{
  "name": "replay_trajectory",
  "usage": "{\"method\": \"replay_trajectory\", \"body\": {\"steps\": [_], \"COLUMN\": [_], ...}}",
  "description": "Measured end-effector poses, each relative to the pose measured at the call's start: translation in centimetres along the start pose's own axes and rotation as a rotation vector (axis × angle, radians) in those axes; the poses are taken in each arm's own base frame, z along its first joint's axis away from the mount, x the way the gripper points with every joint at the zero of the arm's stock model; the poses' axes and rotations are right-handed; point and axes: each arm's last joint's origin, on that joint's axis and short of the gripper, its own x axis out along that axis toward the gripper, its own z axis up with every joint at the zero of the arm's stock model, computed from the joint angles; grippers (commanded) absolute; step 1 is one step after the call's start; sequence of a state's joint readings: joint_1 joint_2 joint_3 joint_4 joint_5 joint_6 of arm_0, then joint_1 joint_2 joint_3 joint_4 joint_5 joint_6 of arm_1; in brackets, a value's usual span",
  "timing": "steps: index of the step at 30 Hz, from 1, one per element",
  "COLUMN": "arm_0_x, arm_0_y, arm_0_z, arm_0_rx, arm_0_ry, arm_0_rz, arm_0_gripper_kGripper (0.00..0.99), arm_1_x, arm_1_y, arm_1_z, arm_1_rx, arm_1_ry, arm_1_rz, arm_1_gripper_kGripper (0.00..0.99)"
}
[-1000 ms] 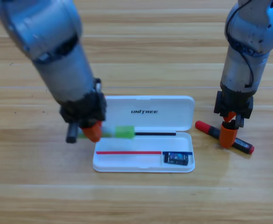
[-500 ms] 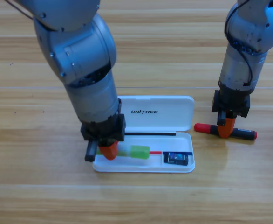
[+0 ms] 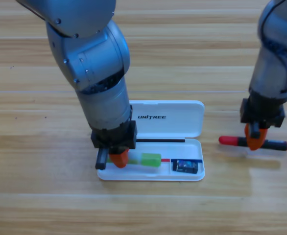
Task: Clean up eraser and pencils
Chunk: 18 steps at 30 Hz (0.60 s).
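While the white case (image 3: 168, 120) lies open at mid-table (image 3: 35, 196), lid back and tray toward the viewer, its contents and surroundings read as follows.

Left gripper (image 3: 119, 159): points down into the left end of the tray, orange jaws closed around the green pencil (image 3: 151, 159). The pencil lies lengthwise along the tray; its bright green end shows to the right of the jaws, the rest mostly hidden beneath them.

Eraser (image 3: 185, 166): small dark block with blue sleeve, lying in the right end of the tray, just right of the green pencil, apart from it.

Right gripper (image 3: 255, 142): to the right of the case, pointing down, jaws closed on the middle of the red-and-black pencil (image 3: 231, 141). That pencil is level, crosswise, red end toward the case, black end away, outside the tray; whether it touches the table cannot be told.
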State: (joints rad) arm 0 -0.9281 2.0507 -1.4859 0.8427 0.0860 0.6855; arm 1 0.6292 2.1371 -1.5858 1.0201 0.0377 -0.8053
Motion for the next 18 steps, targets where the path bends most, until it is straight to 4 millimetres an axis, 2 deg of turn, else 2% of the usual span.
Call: {"method": "replay_trajectory", "body": {"steps": [4, 8, 18], "arm_0_x": [0.0, 0.3, 1.3], "arm_0_y": [0.2, 0.4, 0.4], "arm_0_z": [0.3, 0.5, 0.7], "arm_0_rx": [-0.001, -0.002, -0.001], "arm_0_ry": [-0.006, -0.004, 0.015], "arm_0_rz": [0.005, 0.003, -0.012], "arm_0_gripper_kGripper": [0.0, 0.0, 0.0], "arm_1_x": [-2.9, -4.6, -5.8], "arm_1_y": [1.4, 2.7, 5.1], "arm_1_z": [-1.1, -2.0, -1.2], "arm_1_rx": [-0.004, -0.011, -0.073], "arm_1_ry": [-0.038, -0.057, -0.083], "arm_1_rz": [-0.04, -0.06, -0.067], "arm_1_gripper_kGripper": [0.0, 0.0, 0.0]}}
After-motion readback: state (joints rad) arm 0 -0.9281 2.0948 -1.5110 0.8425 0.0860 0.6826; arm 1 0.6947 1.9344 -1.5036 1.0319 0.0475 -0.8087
